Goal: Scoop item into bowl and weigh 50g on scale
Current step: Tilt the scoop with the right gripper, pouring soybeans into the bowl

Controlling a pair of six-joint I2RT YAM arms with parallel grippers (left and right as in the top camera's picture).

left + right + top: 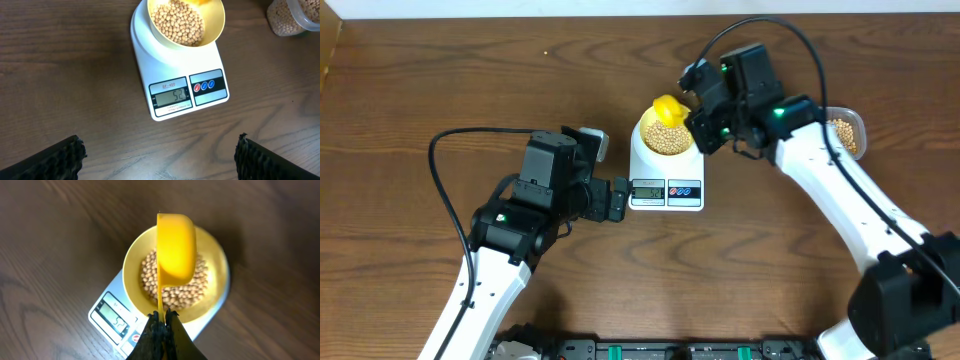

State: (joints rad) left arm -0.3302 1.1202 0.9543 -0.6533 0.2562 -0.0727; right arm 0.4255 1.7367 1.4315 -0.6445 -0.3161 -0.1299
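The pale yellow bowl (666, 133) sits on the white scale (666, 188) and holds tan beans (178, 22). The scale's display (171, 97) reads 52. My right gripper (161, 317) is shut on the handle of a bright yellow scoop (175, 247), held tilted over the bowl (215, 287); the scoop also shows in the overhead view (666, 106). My left gripper (159, 155) is open and empty above the wood, to the left of the scale (165, 65).
A clear plastic tub (846, 130) of beans stands at the right, behind my right arm; it also shows in the left wrist view (292, 17). A black cable (450, 150) loops over the table at the left.
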